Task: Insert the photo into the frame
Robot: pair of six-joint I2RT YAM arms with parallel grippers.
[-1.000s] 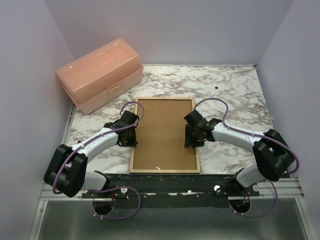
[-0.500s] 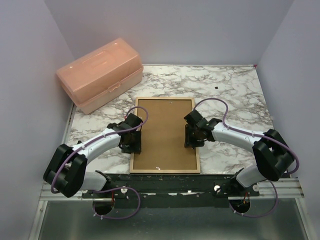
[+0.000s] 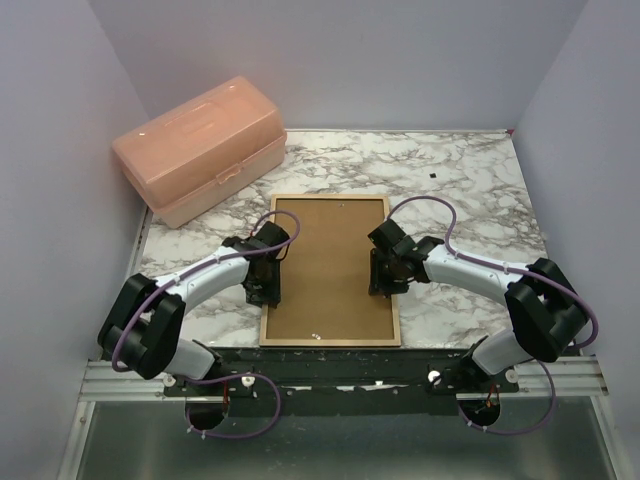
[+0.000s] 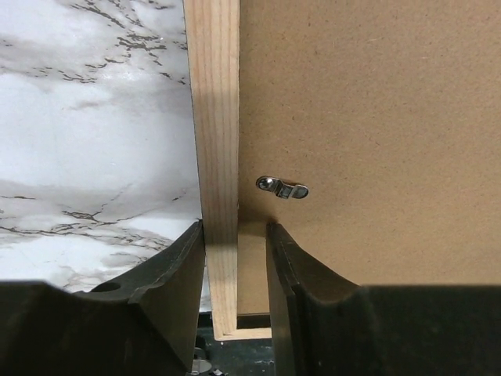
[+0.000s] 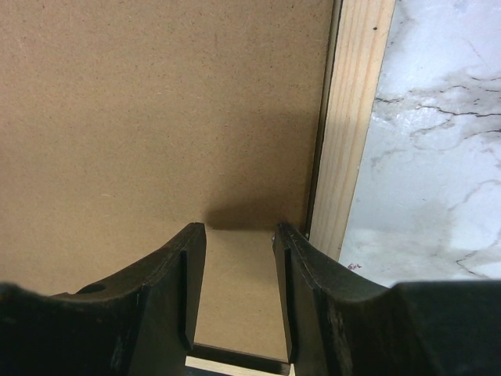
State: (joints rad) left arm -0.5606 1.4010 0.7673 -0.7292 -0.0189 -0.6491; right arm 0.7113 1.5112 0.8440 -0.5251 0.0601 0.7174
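The frame (image 3: pixel 331 341) lies face down on the marble table, tan wood side up, with the brown backing board (image 3: pixel 330 260) set inside it. The photo is hidden. My left gripper (image 3: pixel 268 289) is open and straddles the frame's left rail (image 4: pixel 213 117): one finger is outside the rail, the other over the board (image 4: pixel 368 117), just below a small metal turn clip (image 4: pixel 282 187). My right gripper (image 3: pixel 383 283) is open with its fingertips down on the backing board (image 5: pixel 156 102), just inside the right rail (image 5: pixel 356 117). It holds nothing.
A pink plastic toolbox (image 3: pixel 200 148) stands at the back left. The marble table (image 3: pixel 450 180) extends to the right and behind the frame. Grey walls close in on three sides. The frame's near rail lies at the table's front edge.
My left gripper has moved slightly toward the front and turned a little, over the frame's left rail. The right arm and the frame have not moved.
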